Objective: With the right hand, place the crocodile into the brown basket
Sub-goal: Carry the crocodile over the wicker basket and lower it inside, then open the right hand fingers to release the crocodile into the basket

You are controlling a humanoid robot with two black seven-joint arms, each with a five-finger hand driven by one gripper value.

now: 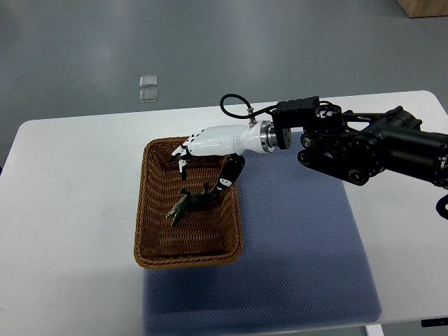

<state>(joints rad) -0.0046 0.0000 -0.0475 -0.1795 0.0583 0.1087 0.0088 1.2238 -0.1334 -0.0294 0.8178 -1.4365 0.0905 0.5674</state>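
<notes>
Hovering right hand (210,143) by far rim of brown basket (187,261), crocodile (190,201) mid-floor

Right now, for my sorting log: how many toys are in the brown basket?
1: the crocodile lies in the brown basket, near its middle, just under the right hand. The hand covers part of the far end, so something could be hidden there.

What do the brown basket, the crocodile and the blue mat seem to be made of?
Brown basket: woven wicker or rattan, matte; crossing strands show on its walls and rim.
Crocodile: probably moulded plastic or rubber, dark green and dull; too small to be sure.
Blue mat: soft fabric or foam, matte, with a fine dotted texture.
</notes>
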